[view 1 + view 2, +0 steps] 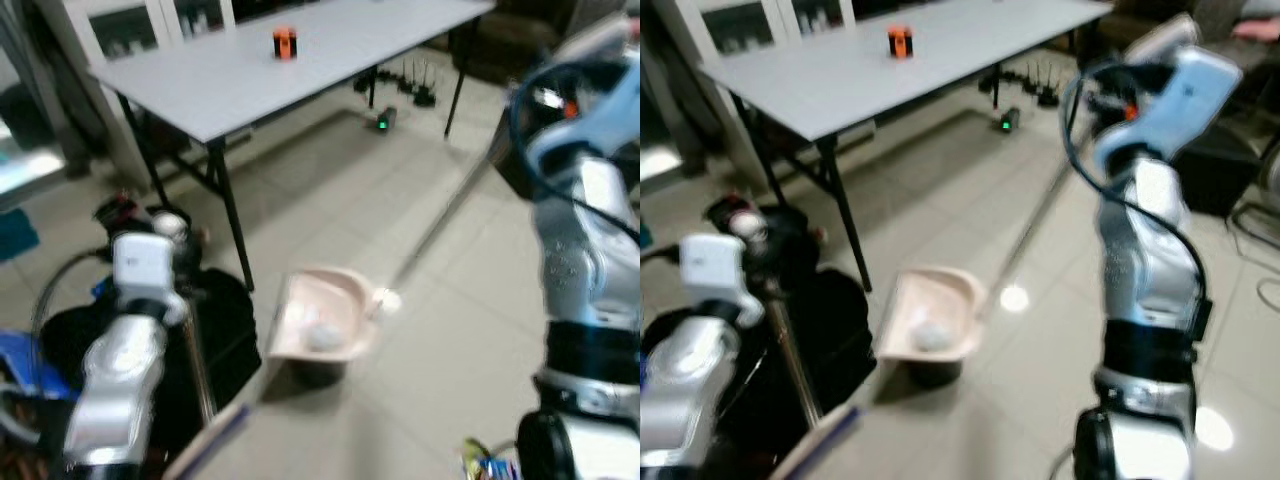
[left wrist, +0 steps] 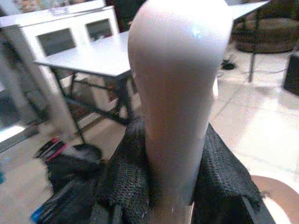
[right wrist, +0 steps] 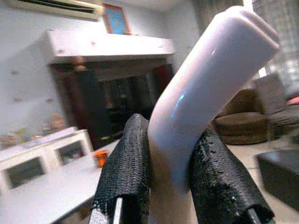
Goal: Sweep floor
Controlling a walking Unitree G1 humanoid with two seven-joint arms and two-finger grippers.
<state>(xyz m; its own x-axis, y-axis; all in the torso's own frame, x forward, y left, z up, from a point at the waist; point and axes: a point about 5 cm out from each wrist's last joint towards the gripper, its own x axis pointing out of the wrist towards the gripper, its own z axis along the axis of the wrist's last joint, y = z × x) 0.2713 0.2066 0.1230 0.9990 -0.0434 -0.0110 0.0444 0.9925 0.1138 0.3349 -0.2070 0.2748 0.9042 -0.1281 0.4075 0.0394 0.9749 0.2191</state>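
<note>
A pink dustpan (image 1: pixel 325 315) is held above the tiled floor in front of me, with a pale wad of debris (image 1: pixel 322 335) lying in it. Its long thin handle (image 1: pixel 440 215) slants up to my raised right gripper (image 1: pixel 1122 92). In the right wrist view that gripper (image 3: pixel 172 168) is shut on the handle's pale rounded top (image 3: pixel 210 79). My left gripper (image 2: pixel 174 179) is shut on the pale top of the broom handle (image 2: pixel 177 79). The broom's shaft (image 1: pixel 197 365) runs down beside my left arm to the blurred broom head (image 1: pixel 215 440) at the lower edge.
A grey folding table (image 1: pixel 300 60) with a small orange object (image 1: pixel 285 42) stands ahead, its black leg (image 1: pixel 235 220) close to the dustpan. A black bag (image 1: pixel 225 310) sits at my left. Cables and small devices (image 1: pixel 400 90) lie under the table. Open tiles stretch to the right.
</note>
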